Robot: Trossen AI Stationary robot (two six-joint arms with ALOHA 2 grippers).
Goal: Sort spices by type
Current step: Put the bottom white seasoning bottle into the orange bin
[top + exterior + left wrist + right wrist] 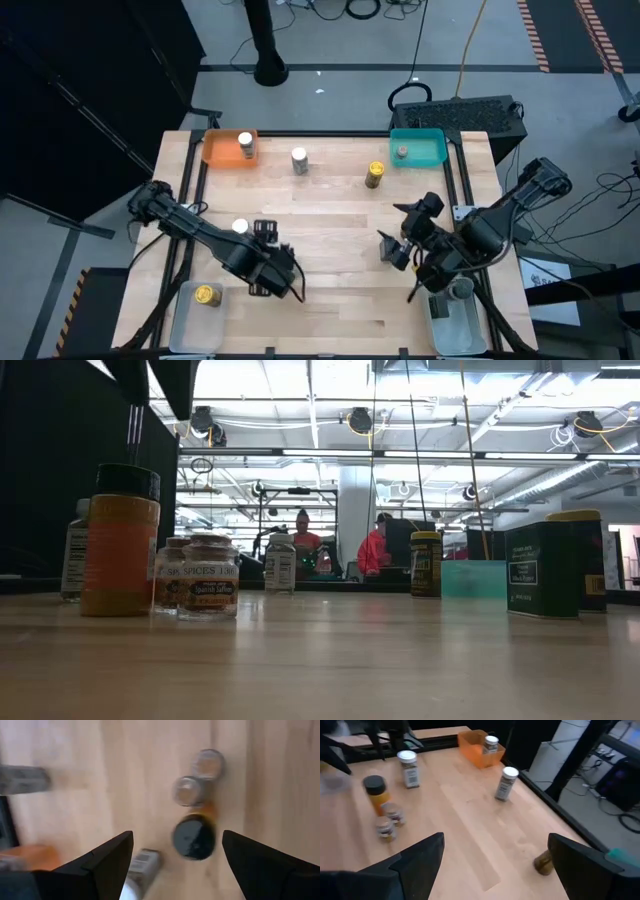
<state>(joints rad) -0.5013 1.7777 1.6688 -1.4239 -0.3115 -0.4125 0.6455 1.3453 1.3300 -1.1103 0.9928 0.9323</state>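
Industrial lab (exposed ceiling ducts (pixel 520 485), floor cables (pixel 440 60)).

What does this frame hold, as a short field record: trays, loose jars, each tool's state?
orange tray: one white-capped jar inside
teal tray: one grey-lidded jar inside
left clear tray: one yellow-lidded jar
right clear tray: a jar, type unclear
loose on table: white-capped jar; gold jar
left tool: open, above a black-lidded orange jar and two small jars
right tool: open, holding nothing
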